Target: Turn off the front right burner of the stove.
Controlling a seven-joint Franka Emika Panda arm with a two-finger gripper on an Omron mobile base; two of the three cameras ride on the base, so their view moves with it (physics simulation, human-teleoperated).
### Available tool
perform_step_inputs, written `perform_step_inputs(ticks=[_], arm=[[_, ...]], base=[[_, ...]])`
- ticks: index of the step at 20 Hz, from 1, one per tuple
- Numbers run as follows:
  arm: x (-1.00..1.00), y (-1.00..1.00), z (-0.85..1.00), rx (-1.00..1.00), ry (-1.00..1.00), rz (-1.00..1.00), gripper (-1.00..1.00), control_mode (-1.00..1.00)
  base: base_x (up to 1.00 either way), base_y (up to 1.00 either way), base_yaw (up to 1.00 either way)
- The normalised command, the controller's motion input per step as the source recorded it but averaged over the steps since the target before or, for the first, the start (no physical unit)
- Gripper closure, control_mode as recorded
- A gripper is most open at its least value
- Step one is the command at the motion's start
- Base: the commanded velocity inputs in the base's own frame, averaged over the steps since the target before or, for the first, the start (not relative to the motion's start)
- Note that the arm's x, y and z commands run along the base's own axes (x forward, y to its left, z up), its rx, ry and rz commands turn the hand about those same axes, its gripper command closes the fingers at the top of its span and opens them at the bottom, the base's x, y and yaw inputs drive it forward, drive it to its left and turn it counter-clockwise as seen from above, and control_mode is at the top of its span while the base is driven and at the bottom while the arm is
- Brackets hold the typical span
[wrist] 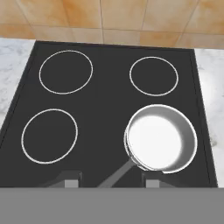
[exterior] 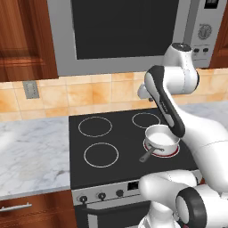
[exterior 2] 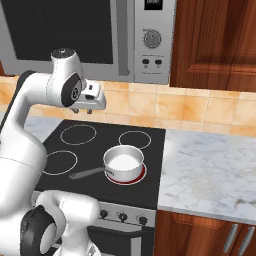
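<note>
Your gripper [exterior 2: 94,104] hangs high over the front of the stove [exterior: 89,173], looking straight down at the glass. Its 2 fingertips [wrist: 70,178] stand well apart with nothing between them, so the claw is released.

The burner [exterior 2: 140,176] you need to turn off sits front right, glowing red under a pan [exterior 2: 123,162] whose handle points toward the front left. Leave the pan alone; the work is on the front panel below the glass.

There you can see 3 knobs [exterior 2: 122,216] at the right end and 3 more [exterior: 101,195] at the left end. Which one governs the front right ring you cannot tell from here. These knobs look small, rigid and smooth, so they will likely slip under a loose pinch. Close the fingers squarely across the knob's sides, grip firmly, then twist.
</note>
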Motion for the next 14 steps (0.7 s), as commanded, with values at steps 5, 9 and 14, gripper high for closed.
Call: perform_step_inputs(ticks=[5,9,14], arm=[[-0.36,-0.2,-0.03,0.02,-0.03,0.0,-1.0,-1.0],[-0.79,-0.34,-0.14,0.0,-0.05,0.0,-1.0,-1.0],[-0.67,-0.4,-0.22,0.0,-0.02,0.0,-1.0,-1.0]], base=[[0.0,0.0,0.0],[0.0,0.0,0.0],[0.0,0.0,0.0]])
